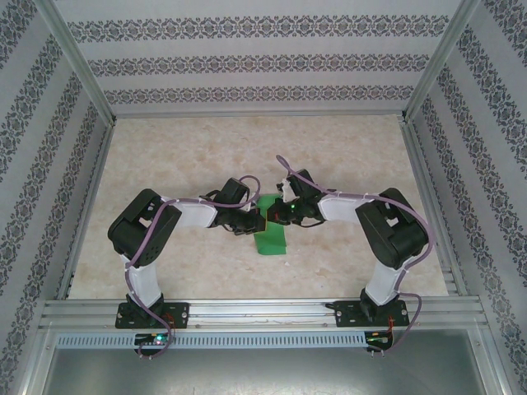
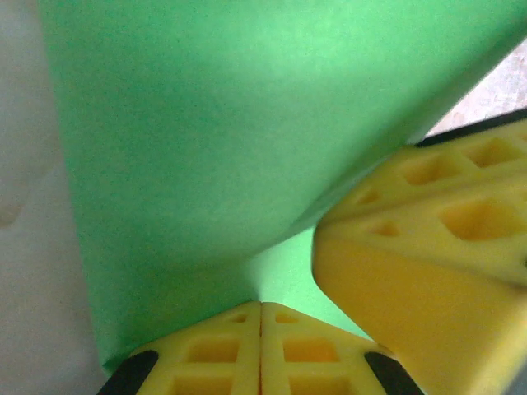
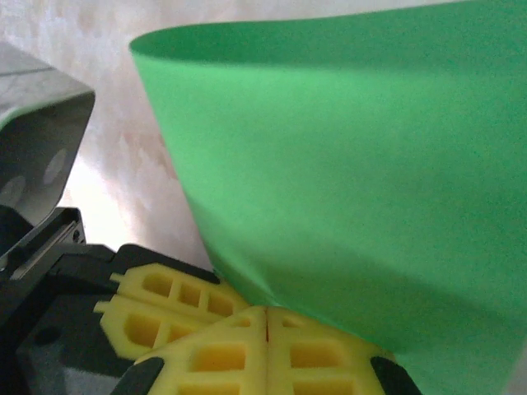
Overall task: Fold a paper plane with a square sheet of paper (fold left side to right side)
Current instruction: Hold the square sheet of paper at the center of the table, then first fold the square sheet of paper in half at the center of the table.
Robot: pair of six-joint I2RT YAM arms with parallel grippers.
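— So, where has the green paper [image 1: 270, 236] got to?
— Middle of the table [image 1: 165, 164], a little toward the near edge, right where the two arms meet. One end lies flat and points back at the arm bases. The rest is lifted between the grippers.
— Lifted flat, or bent?
— Bent. On the right wrist camera the paper [image 3: 354, 189] rises from the fingers and bows over in a smooth curve. On the left wrist camera it [image 2: 206, 148] is a broad slanted face with another green layer under it.
— And the fingers, have they got it?
— Yes. The left gripper [image 2: 261, 317] has its yellow fingers pressed tight together, no gap, and the paper's edge runs down into the seam. The right gripper [image 3: 266, 317] is closed the same way, pinching the bottom of that curve.
— How close are they to each other?
— Very. A yellow finger [image 2: 428, 247] of the right gripper sits just beside the left one, against the paper.
— And the arms?
— The left arm [image 1: 148, 239] and right arm [image 1: 387, 230] both fold inward, elbows out, with patterned walls [image 1: 263, 62] around the table.
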